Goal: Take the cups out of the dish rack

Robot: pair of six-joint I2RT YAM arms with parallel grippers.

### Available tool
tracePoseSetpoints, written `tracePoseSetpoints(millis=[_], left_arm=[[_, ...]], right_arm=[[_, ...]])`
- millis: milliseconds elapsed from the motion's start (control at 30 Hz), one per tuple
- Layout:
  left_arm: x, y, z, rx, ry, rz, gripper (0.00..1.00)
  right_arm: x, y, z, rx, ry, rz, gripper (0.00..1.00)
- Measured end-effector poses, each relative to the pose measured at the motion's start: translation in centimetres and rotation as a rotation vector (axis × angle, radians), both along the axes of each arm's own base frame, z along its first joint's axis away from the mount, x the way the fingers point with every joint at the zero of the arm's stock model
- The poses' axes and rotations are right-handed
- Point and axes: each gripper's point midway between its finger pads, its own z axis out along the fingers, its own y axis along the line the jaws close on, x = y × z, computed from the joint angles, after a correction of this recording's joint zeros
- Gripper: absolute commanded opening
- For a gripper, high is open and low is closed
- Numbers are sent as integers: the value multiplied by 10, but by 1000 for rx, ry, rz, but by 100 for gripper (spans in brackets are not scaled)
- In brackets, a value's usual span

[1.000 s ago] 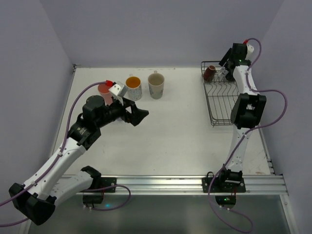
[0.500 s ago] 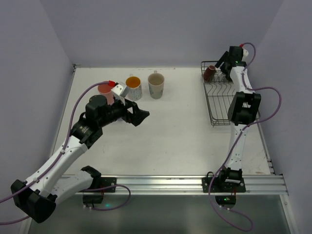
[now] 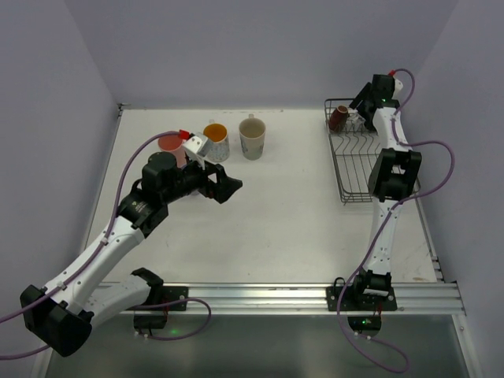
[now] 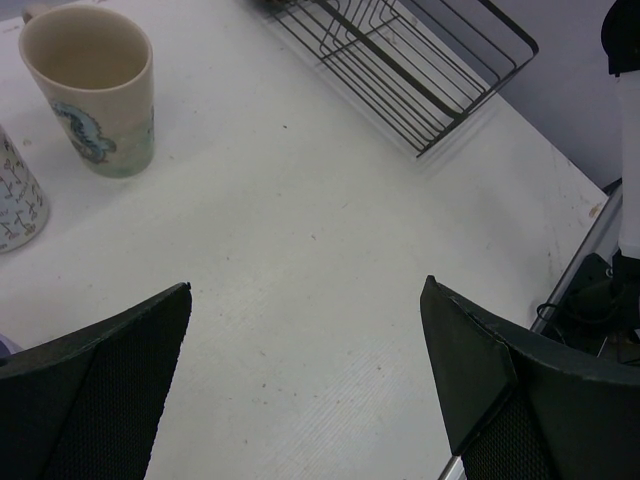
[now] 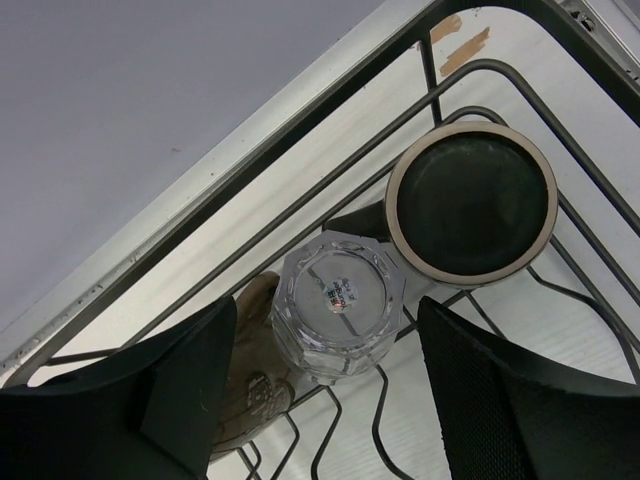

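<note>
The black wire dish rack [image 3: 354, 169] stands at the right rear of the table. My right gripper [image 3: 362, 113] is open over its far corner. In the right wrist view its fingers [image 5: 328, 305] straddle an upturned clear glass [image 5: 340, 300] without touching it. A dark brown mug [image 5: 472, 200] sits beside the glass, and another brown mug [image 5: 245, 400] is partly hidden by a finger. A salmon-red tumbler [image 3: 169, 146], a white dotted mug [image 3: 215, 140] and a cream mug [image 3: 252, 136] stand on the table. My left gripper [image 3: 228, 187] is open and empty in front of them.
The left wrist view shows the cream mug [image 4: 95, 90], the edge of the dotted mug [image 4: 15, 200], the rack's near end [image 4: 400, 60] and bare table between the open fingers [image 4: 305, 290]. Purple walls close in the back and sides.
My right gripper has shifted slightly over the rack's far corner. My left arm has edged a little to the right. No cup has moved.
</note>
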Motion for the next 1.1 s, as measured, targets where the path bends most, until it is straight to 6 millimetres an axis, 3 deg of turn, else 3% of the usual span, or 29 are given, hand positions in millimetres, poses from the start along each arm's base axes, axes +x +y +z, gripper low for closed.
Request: tracePoseSetpoints(millis=[333, 567, 667, 767, 833, 933, 1100], left_arm=[[1, 1, -1, 4, -3, 7, 100], [3, 2, -1, 7, -4, 16, 100], [3, 3, -1, 10, -9, 19, 100], [3, 3, 0, 11, -14, 20, 100], [3, 4, 2, 13, -22, 19, 100], [2, 5, 4, 10, -29, 20, 100], [2, 6, 7, 9, -42, 27, 100]], right_arm=[[3, 0, 2, 31, -18, 2, 72], [3, -2, 2, 57, -23, 2, 54], [3, -3, 2, 65, -25, 1, 56], [3, -2, 2, 80, -28, 6, 72], [3, -2, 2, 87, -30, 5, 74], [3, 1, 2, 105, -33, 16, 70], [4, 3, 3, 125, -36, 21, 54]])
